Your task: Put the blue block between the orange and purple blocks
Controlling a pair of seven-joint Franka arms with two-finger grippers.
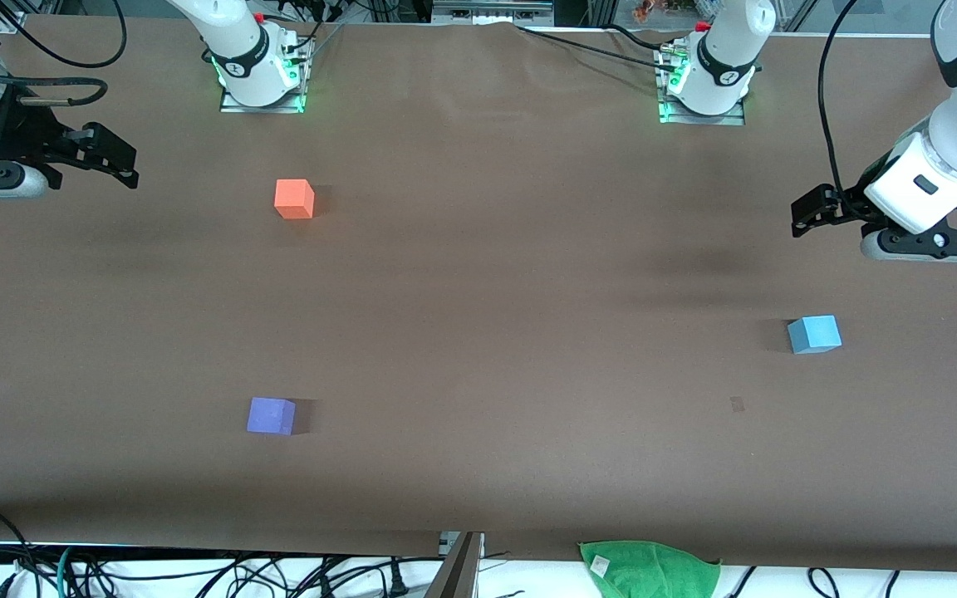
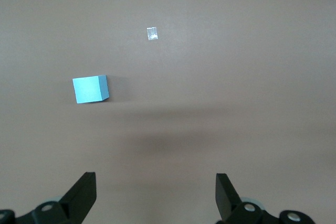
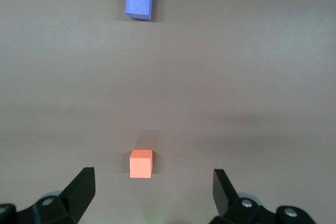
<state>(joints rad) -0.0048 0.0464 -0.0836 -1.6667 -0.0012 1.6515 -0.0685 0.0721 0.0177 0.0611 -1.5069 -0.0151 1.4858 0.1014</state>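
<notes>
Brown table [image 1: 478, 274] holding 3 cubes. The blue block [image 1: 814, 334] sits toward the left arm's end, apart from the orange block [image 1: 294, 198] and the purple block [image 1: 271, 415], which lies nearer the front camera. The left gripper [image 1: 807, 214] and right gripper [image 1: 117, 158] hover spread wide, empty, each partly cut off. A small pale scrap [image 2: 152, 33], possibly tape, lies near the blue block.

Plain sky-blue block [image 1: 814, 334], matte and unpatterned on every visible face; plain bright orange block [image 1: 294, 198]; plain violet-purple block [image 1: 271, 415], darker than the blue one. Uniform brown worktop [image 1: 478, 291], unpatterned. Black left pincer [image 1: 802, 216] on a white arm; black right pincer [image 1: 117, 162]. Green cloth [image 1: 649, 569] at the worktop's edge nearest the front camera. Green lights glow at both white arm bases.
</notes>
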